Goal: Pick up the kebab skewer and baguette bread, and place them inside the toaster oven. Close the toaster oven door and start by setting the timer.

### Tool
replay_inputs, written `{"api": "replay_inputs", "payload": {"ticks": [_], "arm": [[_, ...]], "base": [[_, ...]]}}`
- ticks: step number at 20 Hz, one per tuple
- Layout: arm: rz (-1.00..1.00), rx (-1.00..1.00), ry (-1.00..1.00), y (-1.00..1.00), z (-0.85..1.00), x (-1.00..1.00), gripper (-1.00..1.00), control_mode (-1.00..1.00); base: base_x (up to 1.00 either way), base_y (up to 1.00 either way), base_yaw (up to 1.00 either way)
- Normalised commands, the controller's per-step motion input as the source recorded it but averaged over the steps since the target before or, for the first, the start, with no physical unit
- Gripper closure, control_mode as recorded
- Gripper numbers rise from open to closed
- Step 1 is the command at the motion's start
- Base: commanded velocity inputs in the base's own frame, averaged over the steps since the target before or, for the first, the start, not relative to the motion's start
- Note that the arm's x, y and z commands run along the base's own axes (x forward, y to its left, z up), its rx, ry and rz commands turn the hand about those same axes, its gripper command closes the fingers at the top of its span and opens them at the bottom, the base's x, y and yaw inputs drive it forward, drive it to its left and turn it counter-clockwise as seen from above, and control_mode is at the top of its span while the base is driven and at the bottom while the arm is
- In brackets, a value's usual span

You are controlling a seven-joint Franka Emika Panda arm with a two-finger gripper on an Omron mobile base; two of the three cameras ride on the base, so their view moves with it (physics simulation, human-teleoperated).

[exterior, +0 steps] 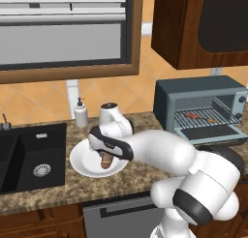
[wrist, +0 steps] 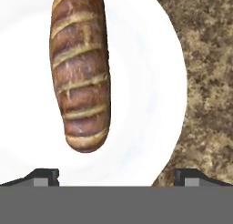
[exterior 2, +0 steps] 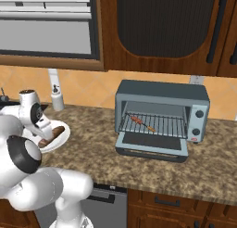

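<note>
2 task items sit well apart here. At the far left of the left base view a dark sink (exterior: 24,159) is sunk into the speckled counter (exterior: 58,184), with a soap dispenser (exterior: 81,113) just above and to its right. Left of centre in that frame lies a white plate (exterior: 80,162) carrying the baguette bread (exterior: 105,160), and the pincer (exterior: 102,152) hangs directly over the loaf. In the hand view its 2 dark fingertips (wrist: 43,176) stand wide open at the lower corners, gripping nothing (the loaf runs from the top edge down the left-centre of the frame, above and between them). Over at the right of the frame stands the toaster oven (exterior: 193,89), the toaster oven door (exterior: 213,133) folded down flat, and the kebab skewer (exterior: 193,116) resting on the wire rack inside.
</note>
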Motion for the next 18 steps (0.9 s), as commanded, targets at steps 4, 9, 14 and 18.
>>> {"api": "replay_inputs", "payload": {"ticks": [4, 9, 14, 18], "arm": [[0.10, 0.00, -0.07, 0.00, -0.35, 0.21, -1.00, -1.00], [0.10, 0.00, -0.08, 0.20, -0.13, 0.21, -1.00, -1.00], [0.08, 0.00, -0.05, 0.22, -0.24, 0.15, -1.00, -1.00], [0.02, 0.00, -0.02, 0.00, -0.20, 0.01, -1.00, -1.00]], "base": [[0.00, 0.00, 0.00], [0.00, 0.00, 0.00], [0.00, 0.00, 0.00], [0.00, 0.00, 0.00]]}}
